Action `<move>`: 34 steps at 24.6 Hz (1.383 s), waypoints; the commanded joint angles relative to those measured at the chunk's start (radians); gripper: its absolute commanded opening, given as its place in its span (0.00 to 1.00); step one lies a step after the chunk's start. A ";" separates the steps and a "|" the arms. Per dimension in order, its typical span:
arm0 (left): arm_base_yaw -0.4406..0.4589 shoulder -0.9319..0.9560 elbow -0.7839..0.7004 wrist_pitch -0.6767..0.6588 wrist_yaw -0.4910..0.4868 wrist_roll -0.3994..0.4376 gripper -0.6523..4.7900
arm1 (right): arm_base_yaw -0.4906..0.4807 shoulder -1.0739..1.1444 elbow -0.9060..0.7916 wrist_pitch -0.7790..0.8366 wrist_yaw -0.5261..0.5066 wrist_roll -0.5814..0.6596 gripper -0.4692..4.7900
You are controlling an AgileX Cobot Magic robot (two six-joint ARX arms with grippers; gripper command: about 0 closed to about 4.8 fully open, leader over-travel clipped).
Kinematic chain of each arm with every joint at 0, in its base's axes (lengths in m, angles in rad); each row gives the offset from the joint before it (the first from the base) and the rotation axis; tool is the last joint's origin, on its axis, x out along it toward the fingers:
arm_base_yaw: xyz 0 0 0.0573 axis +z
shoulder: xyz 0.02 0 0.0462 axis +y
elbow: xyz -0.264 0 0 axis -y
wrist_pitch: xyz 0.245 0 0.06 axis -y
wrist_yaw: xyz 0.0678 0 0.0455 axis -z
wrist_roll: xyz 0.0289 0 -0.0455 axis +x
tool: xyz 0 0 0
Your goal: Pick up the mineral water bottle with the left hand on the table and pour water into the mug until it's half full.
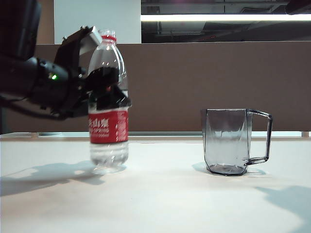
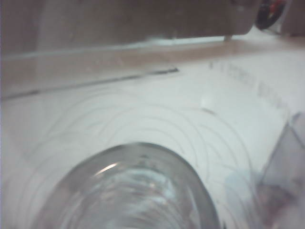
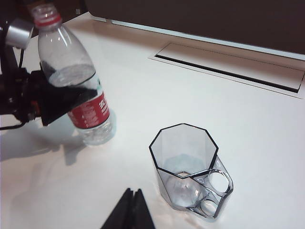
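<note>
- The table point(image 1: 160, 194) is seen as a wide white surface, and the bottle and the mug both stand upright on it, well apart from each other.
- The left hand point(image 1: 104, 90) is reached in from the left side of the exterior view, level with the bottle's upper body, just above the red label.
- Its black fingers point(image 3: 62, 102) are closed around the mineral water bottle point(image 1: 109, 131), one on either side of the clear part, and the bottle is clamped between them.
- The bottle's base is seen resting on the table, with no lid on its neck; only the red ring is left below the open mouth.
- In the left wrist view the bottle point(image 2: 128, 191) fills the foreground, very close and blurred.
- The mug point(image 1: 233, 141) is placed to the right of the bottle in the exterior view, its handle turned away from the bottle; it is not touched by either hand.
- The right gripper point(image 3: 129, 212) is held above the table near the mug, apart from it, with its black fingertips pressed together and nothing between them.
</note>
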 commanded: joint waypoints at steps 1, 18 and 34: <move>0.000 -0.008 0.062 -0.003 0.003 0.007 0.62 | -0.001 -0.002 0.006 0.018 -0.002 -0.004 0.07; -0.010 0.004 0.220 -0.120 0.003 0.030 0.62 | -0.001 -0.002 0.006 0.018 -0.002 -0.004 0.07; -0.087 0.221 0.468 -0.187 0.003 0.130 0.62 | -0.001 -0.002 0.006 0.026 -0.002 -0.004 0.07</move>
